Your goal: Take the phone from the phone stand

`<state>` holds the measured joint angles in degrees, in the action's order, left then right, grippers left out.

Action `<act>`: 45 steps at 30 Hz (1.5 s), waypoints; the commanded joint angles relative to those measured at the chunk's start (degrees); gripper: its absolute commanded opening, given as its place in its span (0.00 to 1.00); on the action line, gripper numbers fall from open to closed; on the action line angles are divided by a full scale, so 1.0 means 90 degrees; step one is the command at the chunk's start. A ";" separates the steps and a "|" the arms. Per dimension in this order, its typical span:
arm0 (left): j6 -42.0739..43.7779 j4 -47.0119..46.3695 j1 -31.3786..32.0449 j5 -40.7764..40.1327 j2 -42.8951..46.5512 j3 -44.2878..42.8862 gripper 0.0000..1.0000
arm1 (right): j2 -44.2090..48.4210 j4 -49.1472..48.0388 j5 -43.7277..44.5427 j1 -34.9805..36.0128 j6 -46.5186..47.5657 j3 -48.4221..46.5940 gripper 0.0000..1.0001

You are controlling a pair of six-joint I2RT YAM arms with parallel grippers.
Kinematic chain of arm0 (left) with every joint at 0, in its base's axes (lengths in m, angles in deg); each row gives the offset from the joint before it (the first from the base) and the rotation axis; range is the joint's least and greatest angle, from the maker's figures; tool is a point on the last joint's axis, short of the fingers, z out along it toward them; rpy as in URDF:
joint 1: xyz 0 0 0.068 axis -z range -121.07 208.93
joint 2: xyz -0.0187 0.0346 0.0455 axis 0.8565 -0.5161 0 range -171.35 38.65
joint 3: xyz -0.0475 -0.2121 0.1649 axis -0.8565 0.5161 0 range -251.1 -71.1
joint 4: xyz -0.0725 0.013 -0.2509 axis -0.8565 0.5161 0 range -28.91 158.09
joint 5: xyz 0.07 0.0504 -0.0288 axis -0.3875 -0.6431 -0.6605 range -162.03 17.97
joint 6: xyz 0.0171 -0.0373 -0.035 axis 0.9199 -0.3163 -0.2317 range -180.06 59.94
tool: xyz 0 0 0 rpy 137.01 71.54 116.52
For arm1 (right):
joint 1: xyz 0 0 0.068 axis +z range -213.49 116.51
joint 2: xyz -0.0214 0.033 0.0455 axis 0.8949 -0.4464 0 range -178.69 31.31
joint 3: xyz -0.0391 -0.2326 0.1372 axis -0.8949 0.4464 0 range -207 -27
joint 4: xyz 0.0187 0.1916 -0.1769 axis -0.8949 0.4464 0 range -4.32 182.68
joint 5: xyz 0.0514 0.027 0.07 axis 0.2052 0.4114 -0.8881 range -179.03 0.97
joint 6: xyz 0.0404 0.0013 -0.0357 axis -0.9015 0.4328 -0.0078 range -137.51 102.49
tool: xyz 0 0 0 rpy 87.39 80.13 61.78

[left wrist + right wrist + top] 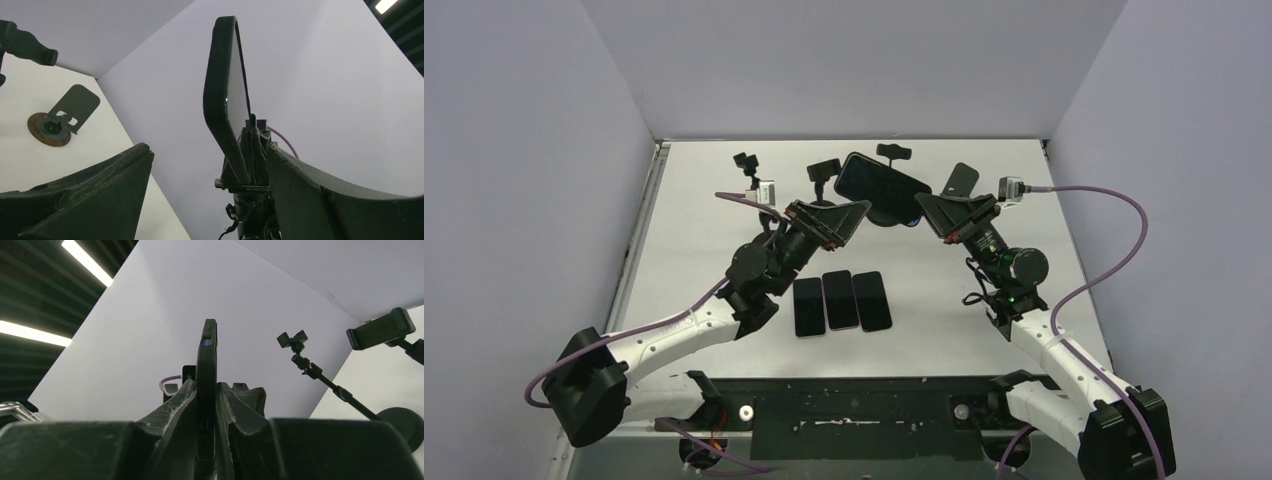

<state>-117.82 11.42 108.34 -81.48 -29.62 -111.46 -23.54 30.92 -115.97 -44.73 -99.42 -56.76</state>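
Above the far middle of the bench [724,200], the phone [882,180] hangs by one edge in the right gripper's [206,392] shut jaws, the left gripper's [846,212] jaws wide open around its other end; I fear it pivots and slips free.

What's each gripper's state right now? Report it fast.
Left gripper: open.
Right gripper: shut on the phone.
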 commanded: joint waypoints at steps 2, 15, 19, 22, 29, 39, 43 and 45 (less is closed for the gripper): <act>-0.0105 -0.0977 0.0018 -0.0041 -0.0244 -0.0385 0.79 | 0.0200 -0.0888 0.0500 0.0280 -0.0216 -0.0013 0.00; -0.0163 -0.1417 0.0018 0.0034 -0.0581 -0.0635 0.43 | 0.0294 -0.0625 0.0902 0.0707 -0.0004 0.0125 0.00; -0.0194 -0.1460 0.0018 0.0026 -0.0617 -0.0637 0.27 | 0.0322 -0.0374 0.0906 0.0906 0.0211 0.0066 0.00; -0.0179 -0.1458 0.0018 0.0025 -0.0594 -0.0627 0.16 | 0.0446 -0.0118 0.0965 0.1019 0.0392 0.0073 0.00; -0.0203 -0.1296 0.0018 -0.0041 -0.0438 -0.0448 0.00 | 0.0695 0.1049 0.0642 0.1098 0.1002 -0.0305 0.25; -0.0251 -0.0149 -0.0417 0.1555 0.0227 -0.0348 0.00 | 0.0962 0.5520 -0.0388 0.1005 0.3543 -0.1938 0.95; -0.0058 0.0302 -0.0712 0.3009 0.0523 -0.0337 0.00 | 0.0871 0.6003 -0.1088 0.0966 0.4085 -0.2249 0.95; 0.0163 0.0685 -0.0775 0.3591 0.0638 -0.0427 0.00 | 0.0856 0.6017 -0.1375 0.0972 0.4267 -0.2359 0.94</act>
<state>-119.32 15.36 102.61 -64.13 -27.80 -113.56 -15.94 78.41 -120.62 -35.72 -68.69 -74.84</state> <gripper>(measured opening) 0.135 0.947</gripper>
